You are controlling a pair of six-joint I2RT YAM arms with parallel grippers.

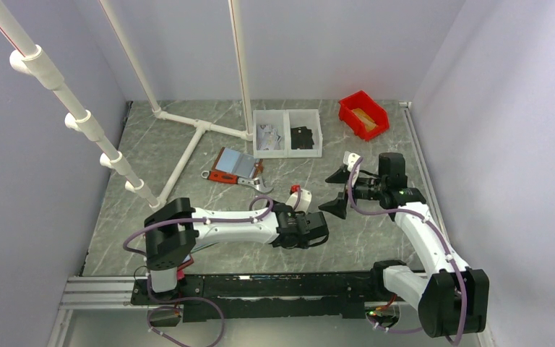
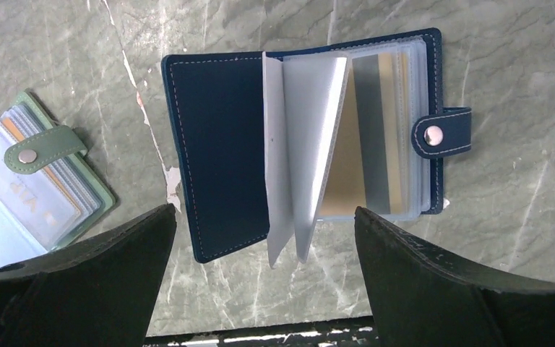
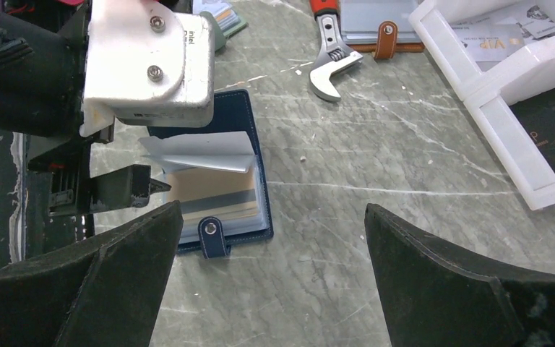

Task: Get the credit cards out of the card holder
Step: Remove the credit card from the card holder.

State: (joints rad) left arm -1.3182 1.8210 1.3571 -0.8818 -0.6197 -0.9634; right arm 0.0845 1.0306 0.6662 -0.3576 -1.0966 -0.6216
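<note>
Navy card holder [image 2: 220, 155], gold card [image 2: 343, 181] in clear sleeve [image 2: 417, 87] (left pincer [image 2: 264, 217], right pincer [image 3: 272, 210] wide)

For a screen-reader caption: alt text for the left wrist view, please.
A navy card holder lies open on the marble table, clear sleeves fanned up, a tan card showing in its right half. The open left gripper frames it from below; a green-edged holder lies at left.
</note>
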